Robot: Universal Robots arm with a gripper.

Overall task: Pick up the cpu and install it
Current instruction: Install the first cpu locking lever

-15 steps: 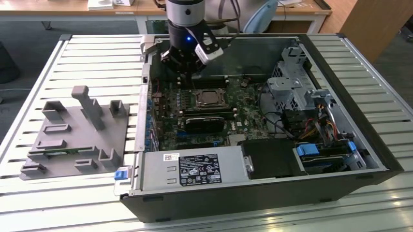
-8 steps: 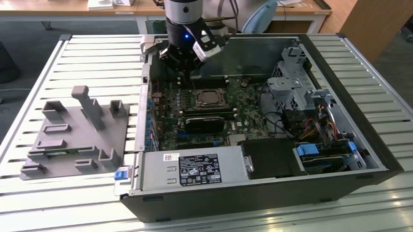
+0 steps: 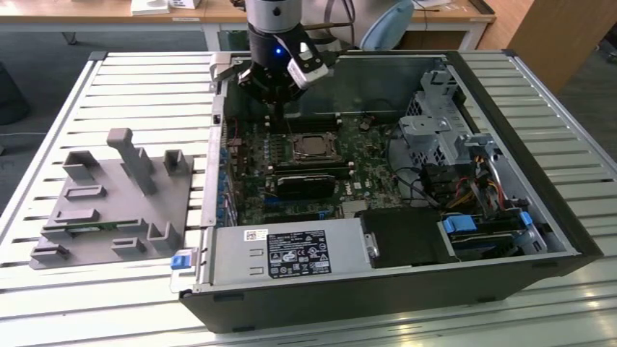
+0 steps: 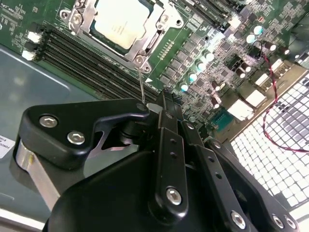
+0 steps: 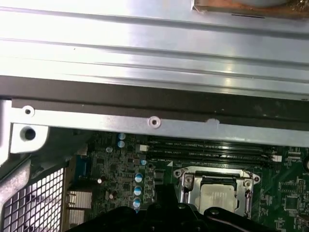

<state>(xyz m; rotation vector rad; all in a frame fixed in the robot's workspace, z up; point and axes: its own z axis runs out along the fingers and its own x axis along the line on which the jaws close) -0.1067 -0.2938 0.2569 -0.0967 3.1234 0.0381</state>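
Resting socketed, cpu (image 4: 118, 20) beyond claw (image 4: 164, 108)

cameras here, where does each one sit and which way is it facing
Exterior view: off the arm, raised, looking down at the open computer case on a slatted table; the arm and gripper hang over the motherboard.
Second wrist view: on the arm, looking past the black gripper body to the cpu in its socket.
First wrist view: on the arm, facing the case wall and the board.
Shared: both wrist views show the cpu and the memory slots.
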